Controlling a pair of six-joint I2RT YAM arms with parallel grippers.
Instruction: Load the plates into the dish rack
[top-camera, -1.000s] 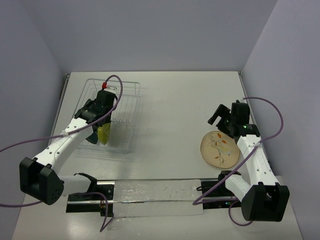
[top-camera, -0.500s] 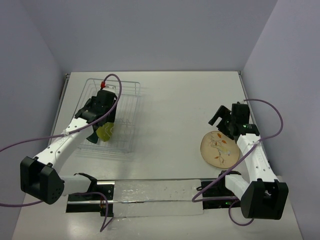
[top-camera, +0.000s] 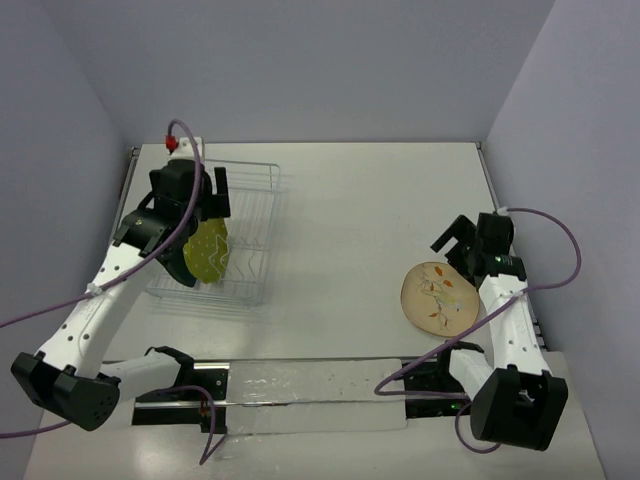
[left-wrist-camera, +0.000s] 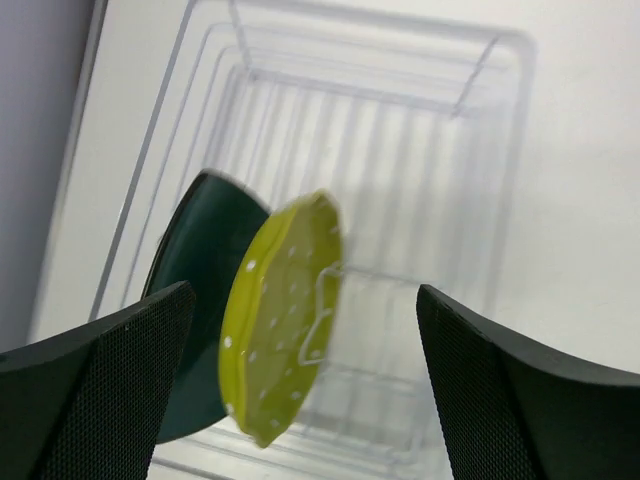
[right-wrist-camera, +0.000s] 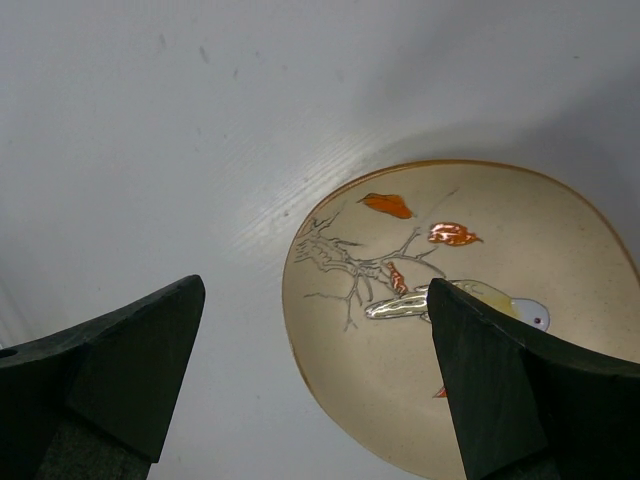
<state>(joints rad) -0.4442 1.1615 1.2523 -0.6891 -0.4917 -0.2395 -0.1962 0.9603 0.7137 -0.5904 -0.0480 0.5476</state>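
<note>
Yellow-green plate (left-wrist-camera: 285, 320) in rack (left-wrist-camera: 400, 120), beneath spread left hand (left-wrist-camera: 305, 295)

White table (top-camera: 350, 220) bears the dish rack (top-camera: 258, 192) and, seemingly flat, cream plate (top-camera: 437, 297).

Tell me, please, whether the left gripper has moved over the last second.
Yes. The left gripper has shifted toward the dish rack's far-left corner, off the yellow-green dotted plate now standing in it.
</note>
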